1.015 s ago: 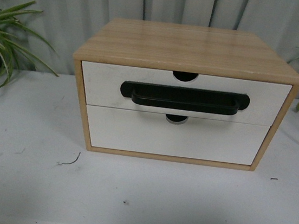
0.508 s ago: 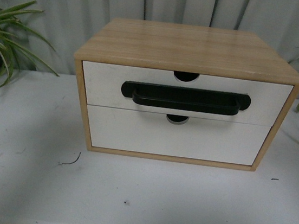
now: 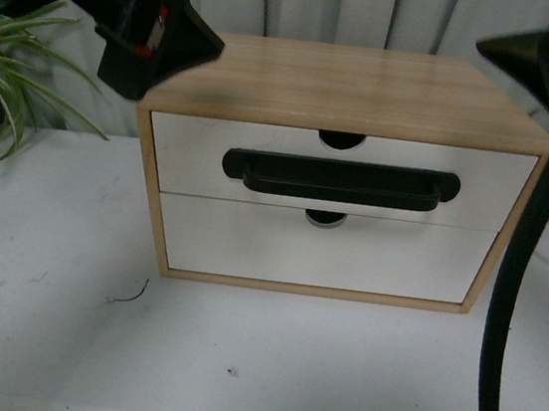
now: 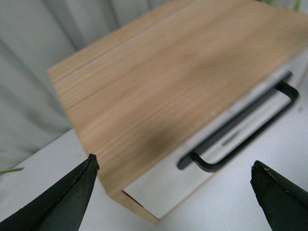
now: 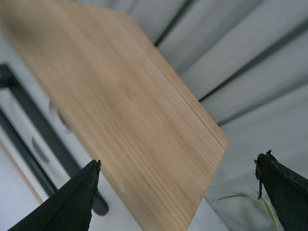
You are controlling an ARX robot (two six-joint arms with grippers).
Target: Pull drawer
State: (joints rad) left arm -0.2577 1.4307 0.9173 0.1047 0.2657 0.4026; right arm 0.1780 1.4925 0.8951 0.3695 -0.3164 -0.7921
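My left claw (image 4: 173,161) and right claw (image 5: 178,161) gape wide near the grainy wood cabinet (image 3: 349,84), whose upper slot holds the shut, smooth white drawer (image 3: 191,150) with its long black bar handle (image 3: 338,180).

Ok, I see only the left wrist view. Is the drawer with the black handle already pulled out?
Observer: No. In the front view the drawer sits closed in the cabinet.
Operator: Where is the right gripper?
Observer: The right wrist view shows the right gripper open, holding nothing, not at the handle.
Operator: Is anything under that drawer?
Observer: Yes, a plain white drawer front without a handle, also shut.
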